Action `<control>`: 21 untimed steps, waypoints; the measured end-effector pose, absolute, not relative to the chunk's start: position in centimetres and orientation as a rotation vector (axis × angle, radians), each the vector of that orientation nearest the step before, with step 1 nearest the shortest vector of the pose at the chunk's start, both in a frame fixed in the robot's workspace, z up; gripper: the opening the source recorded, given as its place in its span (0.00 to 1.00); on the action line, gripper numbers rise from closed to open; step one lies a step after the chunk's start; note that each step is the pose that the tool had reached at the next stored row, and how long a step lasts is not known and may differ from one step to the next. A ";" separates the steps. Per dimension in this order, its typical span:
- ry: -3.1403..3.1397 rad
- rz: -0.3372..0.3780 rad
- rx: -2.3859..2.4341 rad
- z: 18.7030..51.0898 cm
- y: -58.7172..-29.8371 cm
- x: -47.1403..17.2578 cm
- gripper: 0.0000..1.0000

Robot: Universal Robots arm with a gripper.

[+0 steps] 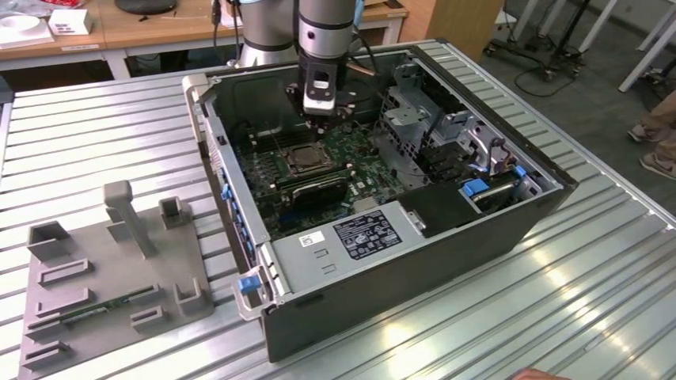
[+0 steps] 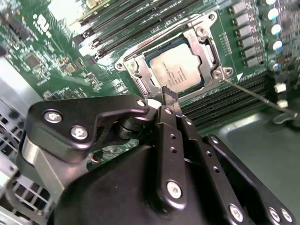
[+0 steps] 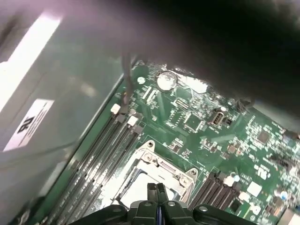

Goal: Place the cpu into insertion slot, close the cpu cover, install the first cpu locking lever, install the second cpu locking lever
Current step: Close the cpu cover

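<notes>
With the cpu [image 2: 180,70] seated in its socket and the cpu cover [image 2: 208,49] lying flat around it, the pincer [image 2: 168,93], fingers pressed together and empty, hovers just beside the socket's edge, so pushing the thin wire lever [image 2: 255,95] likely needs slow, square contact.

You've got the cpu [image 2: 180,70] lying flat, its pale silver square top facing up, framed by the window of the cpu cover [image 2: 207,47]. The cover, a thin silvery frame plate, is folded down flat around the chip on the green board [image 2: 51,56]. In the exterior view the cpu [image 1: 307,161] sits mid-board inside the open computer case [image 1: 423,261]. 1 thin wire lever [image 2: 253,93] sticks out from the cover's corner, slanting away across the memory slots [image 2: 234,105]. A 2nd lever [image 2: 159,33] lies close along another edge of the cover.
</notes>
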State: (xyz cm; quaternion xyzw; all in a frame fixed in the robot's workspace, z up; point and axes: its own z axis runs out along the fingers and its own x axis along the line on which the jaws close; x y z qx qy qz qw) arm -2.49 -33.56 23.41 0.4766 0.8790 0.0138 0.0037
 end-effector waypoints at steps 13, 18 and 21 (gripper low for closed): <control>2.853 0.042 1.300 23.3 -33.6 -2.5 0.10; 2.857 0.042 1.290 23.3 -33.6 -2.5 0.10; 2.891 0.042 1.216 23.3 -33.6 -2.5 0.10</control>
